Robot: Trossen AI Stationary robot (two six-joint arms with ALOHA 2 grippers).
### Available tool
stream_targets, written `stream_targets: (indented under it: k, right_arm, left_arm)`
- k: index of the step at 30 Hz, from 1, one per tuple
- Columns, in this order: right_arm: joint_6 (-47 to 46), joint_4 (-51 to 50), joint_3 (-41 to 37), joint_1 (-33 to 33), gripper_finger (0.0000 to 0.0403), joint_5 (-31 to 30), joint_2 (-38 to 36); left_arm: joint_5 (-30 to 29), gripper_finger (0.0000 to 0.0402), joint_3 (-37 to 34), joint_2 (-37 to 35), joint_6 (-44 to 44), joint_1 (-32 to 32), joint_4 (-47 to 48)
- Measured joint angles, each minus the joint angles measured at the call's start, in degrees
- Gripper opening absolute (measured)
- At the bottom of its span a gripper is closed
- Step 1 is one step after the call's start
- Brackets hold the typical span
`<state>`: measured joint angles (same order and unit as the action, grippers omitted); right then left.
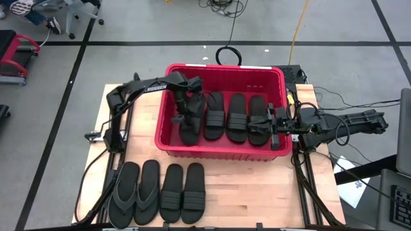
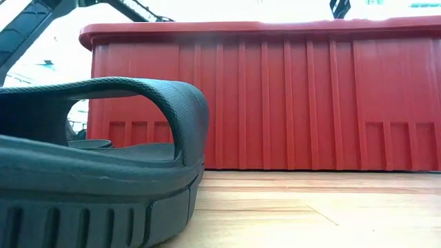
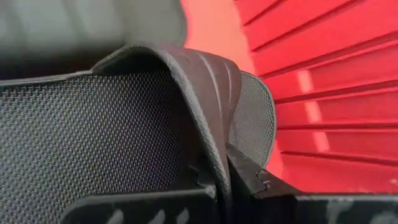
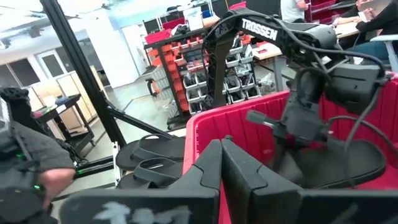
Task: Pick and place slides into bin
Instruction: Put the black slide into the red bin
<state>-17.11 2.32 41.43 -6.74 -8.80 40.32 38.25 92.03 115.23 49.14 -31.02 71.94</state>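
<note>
Reaching down into the left end of the bin (image 1: 164,138), the left gripper (image 1: 186,115) is clamped on a black slide (image 1: 189,128); the left wrist view shows its fingers (image 3: 249,180) pinching the ribbed band (image 3: 205,93) of that held slide (image 3: 93,143), with the red wall (image 3: 336,93) close behind. The held slide sits at the leftmost place in the bin, tilted, beside three more slides lying flat in a row: one (image 1: 214,115), the next (image 1: 237,117), and one (image 1: 259,119) toward the right end. The right gripper (image 1: 275,125) waits at the bin's right rim, fingers (image 4: 208,168) pressed together with nothing between them. Outside the bin, along the table's (image 1: 257,186) front-left edge, lie the grey flip-flop pair (image 1: 136,191) and a black slide pair (image 1: 182,192), just in front of the bin. The low view shows one slide (image 2: 103,172) close up, the bin wall (image 2: 289,96) beyond.
</note>
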Motion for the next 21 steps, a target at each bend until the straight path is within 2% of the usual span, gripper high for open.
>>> stream_targets:
  k: [9,21]
  right_arm:
    - [-2.6,0.0,0.0,0.0,0.0,0.0,-0.4]
    - [-3.6,3.7,0.0,0.0,0.0,0.0,-0.5]
  left_arm:
    - [0.7,0.0002,0.0,1.9,-0.1,-3.7,-2.6]
    - [-0.4,0.0002,0.0,3.0,1.2,-4.3,-4.6]
